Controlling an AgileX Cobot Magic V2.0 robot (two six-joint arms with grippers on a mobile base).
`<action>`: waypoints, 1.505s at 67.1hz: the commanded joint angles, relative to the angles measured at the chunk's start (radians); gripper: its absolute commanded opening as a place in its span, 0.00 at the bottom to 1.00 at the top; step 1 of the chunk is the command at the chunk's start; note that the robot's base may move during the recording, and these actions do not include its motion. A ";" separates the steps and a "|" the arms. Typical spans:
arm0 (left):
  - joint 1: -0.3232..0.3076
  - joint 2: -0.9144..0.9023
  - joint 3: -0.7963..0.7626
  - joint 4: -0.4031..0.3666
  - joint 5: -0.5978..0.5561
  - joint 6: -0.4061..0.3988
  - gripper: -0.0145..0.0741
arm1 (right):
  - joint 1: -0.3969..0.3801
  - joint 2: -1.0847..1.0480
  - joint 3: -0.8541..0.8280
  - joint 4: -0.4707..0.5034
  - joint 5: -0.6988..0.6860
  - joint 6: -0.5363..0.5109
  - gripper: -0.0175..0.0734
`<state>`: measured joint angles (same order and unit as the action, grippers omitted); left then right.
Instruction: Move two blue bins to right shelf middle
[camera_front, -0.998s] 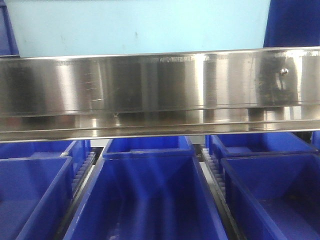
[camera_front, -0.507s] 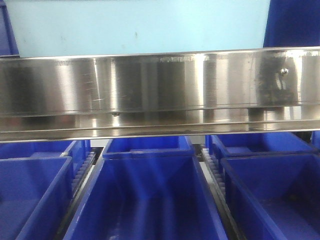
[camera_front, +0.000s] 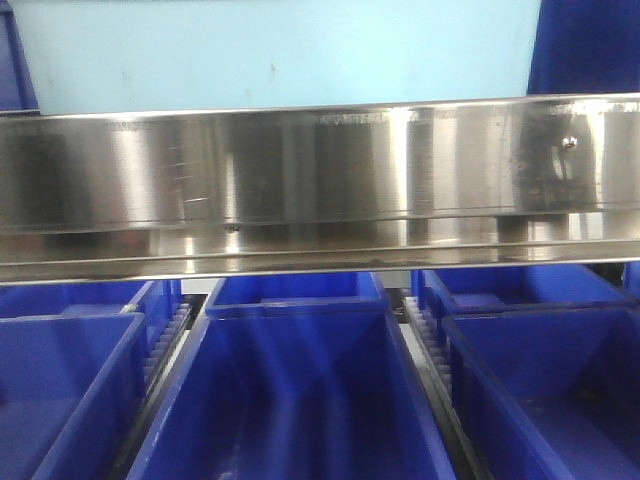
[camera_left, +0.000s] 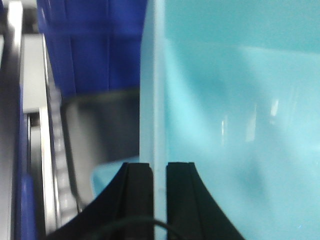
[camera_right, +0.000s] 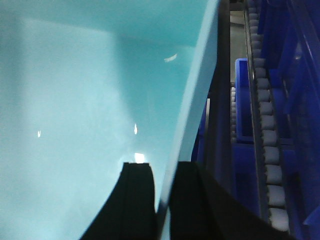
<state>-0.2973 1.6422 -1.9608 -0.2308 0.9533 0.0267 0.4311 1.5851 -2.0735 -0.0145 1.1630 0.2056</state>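
Two arms share one load: a large pale turquoise plastic bin, which fills the top of the front view above the brushed-steel shelf beam. Deep royal-blue plastic crates rest in rows along the bottom. The left gripper and right gripper each pinch an opposite wall. The carry likely calls for level, matched motion, clearing the beam so neither thin wall slips.

Tub above shelf beam; bins abreast below.
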 joint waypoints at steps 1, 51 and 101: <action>0.001 -0.010 -0.015 -0.035 0.047 -0.012 0.04 | -0.002 0.004 -0.009 -0.013 -0.059 -0.043 0.02; 0.001 -0.010 -0.015 -0.058 0.226 -0.012 0.04 | -0.005 0.123 -0.008 -0.120 -0.046 -0.102 0.02; 0.001 0.000 -0.015 -0.036 0.268 -0.012 0.05 | -0.005 0.140 -0.007 -0.144 -0.018 -0.102 0.03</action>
<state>-0.2973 1.6551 -1.9608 -0.2101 1.2315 0.0000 0.4274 1.7248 -2.0735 -0.1125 1.1619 0.1276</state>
